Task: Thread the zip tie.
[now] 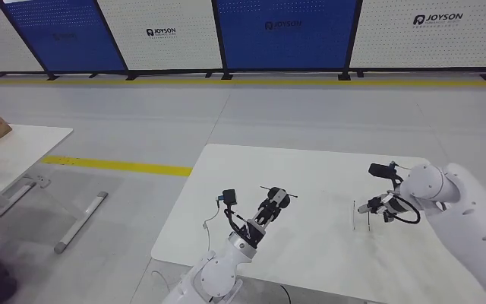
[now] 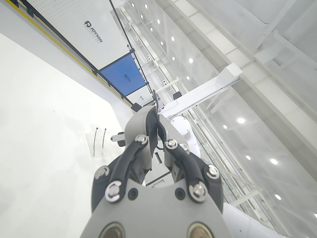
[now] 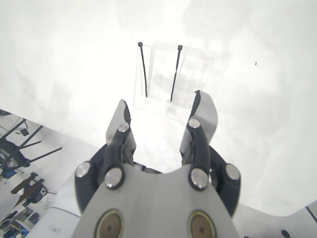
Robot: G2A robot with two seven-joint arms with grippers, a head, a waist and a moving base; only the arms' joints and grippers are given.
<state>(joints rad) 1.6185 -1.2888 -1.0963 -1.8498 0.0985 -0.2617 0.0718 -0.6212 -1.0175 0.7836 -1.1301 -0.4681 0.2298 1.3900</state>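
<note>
White table (image 1: 319, 251): L gripper (image 2: 154, 115) pinched shut on zip tie (image 2: 155, 98), held off surface. R gripper (image 3: 161, 99) gapes open near two spare ties (image 3: 143, 69) on clear sheet (image 3: 198, 75). Threading prob. not begun; next needs tail lined w/ head slot.

White table (image 1: 304, 251) | clear sheet (image 3: 203, 75) flat, right of centre, top view | two black zip ties (image 3: 143, 70) side by side on it

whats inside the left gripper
A black zip tie is pinched in the shut left gripper, one thin end poking past the tips. The stretch between the pads is covered.
</note>
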